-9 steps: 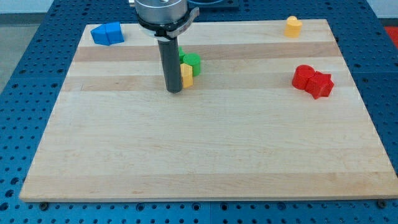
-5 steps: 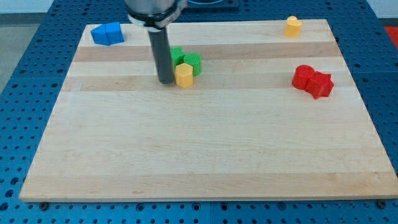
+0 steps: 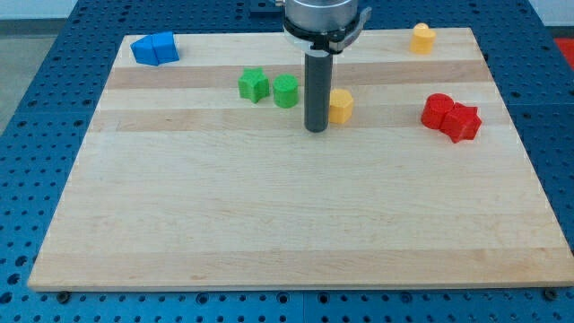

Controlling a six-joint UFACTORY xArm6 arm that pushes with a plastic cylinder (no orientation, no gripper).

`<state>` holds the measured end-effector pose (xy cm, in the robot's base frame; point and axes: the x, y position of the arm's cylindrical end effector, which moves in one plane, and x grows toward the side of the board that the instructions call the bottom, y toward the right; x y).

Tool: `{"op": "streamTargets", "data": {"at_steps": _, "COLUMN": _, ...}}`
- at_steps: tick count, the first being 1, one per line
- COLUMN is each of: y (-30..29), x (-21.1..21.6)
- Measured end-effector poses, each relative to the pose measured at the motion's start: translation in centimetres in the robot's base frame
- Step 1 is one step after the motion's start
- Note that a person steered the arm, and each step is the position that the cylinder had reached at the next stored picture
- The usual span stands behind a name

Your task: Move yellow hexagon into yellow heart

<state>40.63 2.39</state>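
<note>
The yellow hexagon [image 3: 341, 106] lies on the wooden board, right of centre in the upper part of the view. My tip [image 3: 317, 129] stands right against its left side. The yellow heart [image 3: 422, 38] sits at the board's top right edge, well apart from the hexagon, up and to the right.
A green star [image 3: 254, 85] and a green block [image 3: 286, 91] lie left of my tip. Two blue blocks [image 3: 154, 48] sit at the top left corner. Two red blocks [image 3: 451, 117] lie at the right side. The board's edge [image 3: 296, 285] runs along the view's bottom.
My tip has moved to the right and pushed the yellow hexagon away from the green blocks, toward the view's right. The green blocks have come into full view and shifted a little.
</note>
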Motion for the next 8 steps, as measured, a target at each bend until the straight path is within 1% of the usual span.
{"op": "streamTargets", "data": {"at_steps": 1, "y": 1.7, "x": -1.0}}
{"op": "streamTargets", "data": {"at_steps": 4, "y": 7.6, "x": -7.2}}
{"op": "streamTargets", "data": {"at_steps": 5, "y": 8.0, "x": -8.2}}
{"op": "streamTargets", "data": {"at_steps": 6, "y": 4.8, "x": -7.6}}
{"op": "streamTargets", "data": {"at_steps": 7, "y": 4.0, "x": -8.5}}
{"op": "streamTargets", "data": {"at_steps": 8, "y": 4.4, "x": -11.0}}
